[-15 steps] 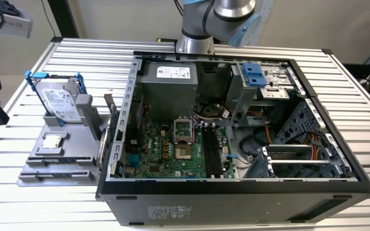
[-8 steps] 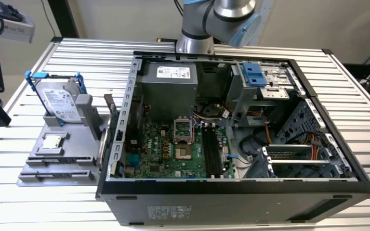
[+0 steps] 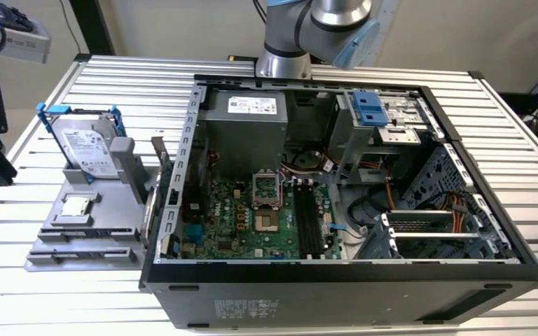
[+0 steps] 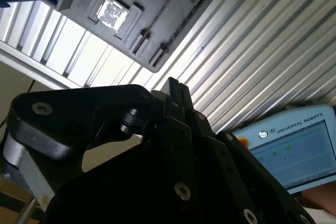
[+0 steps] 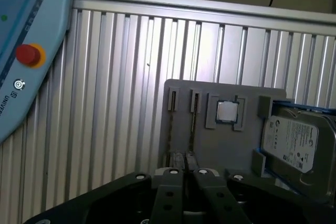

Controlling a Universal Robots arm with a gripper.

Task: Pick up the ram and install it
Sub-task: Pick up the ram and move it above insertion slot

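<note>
My black hand (image 5: 184,158) is drawn narrow, its two fingers (image 5: 172,177) close together with nothing visible between them. It sits just off one end of the flat grey holder tray (image 5: 220,150) on the ribbed aluminium worktop (image 5: 115,77). A thin dark strip stands edge-on in each of the tray's two narrow grooves. One looks like the long ram (image 5: 171,124), though I cannot tell for certain. Beside the grooves rest a small square silver processor chip (image 5: 227,112) and a boxy silver hard drive (image 5: 294,145). The open black computer case (image 3: 344,287) stands just beside the tray, to the exterior view's right.
</note>
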